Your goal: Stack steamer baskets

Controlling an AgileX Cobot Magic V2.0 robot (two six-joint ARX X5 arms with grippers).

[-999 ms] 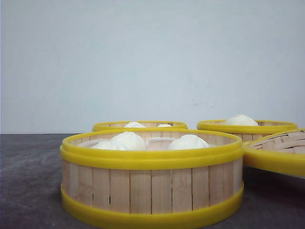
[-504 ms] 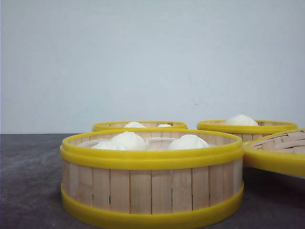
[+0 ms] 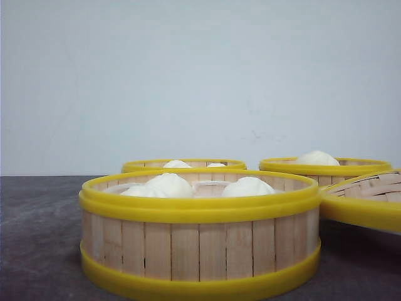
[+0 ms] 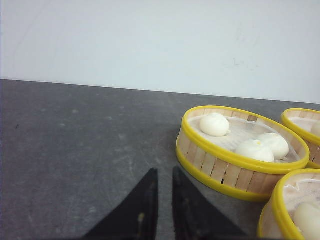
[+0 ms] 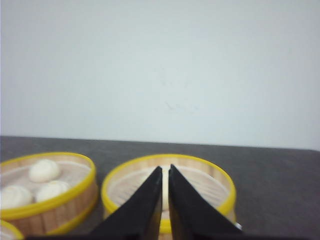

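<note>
Stacking not yet begun, judging by the layout: three steamer baskets sit singly on the dark bench (image 3: 37, 238), each with buns. Near basket (image 3: 199, 233) is at front centre; rear-left basket (image 3: 183, 165) and rear-right basket (image 3: 326, 167) lie behind it. A woven lid (image 3: 366, 200) is seen at the right edge. Left end effector (image 4: 161, 200) is nearly closed, holding nothing, over bare bench beside a basket. Right end effector (image 5: 165, 196) is likewise nearly closed and empty, in front of a basket. Next move, as judged: fingers must be opened wide to grip a yellow rim.
</note>
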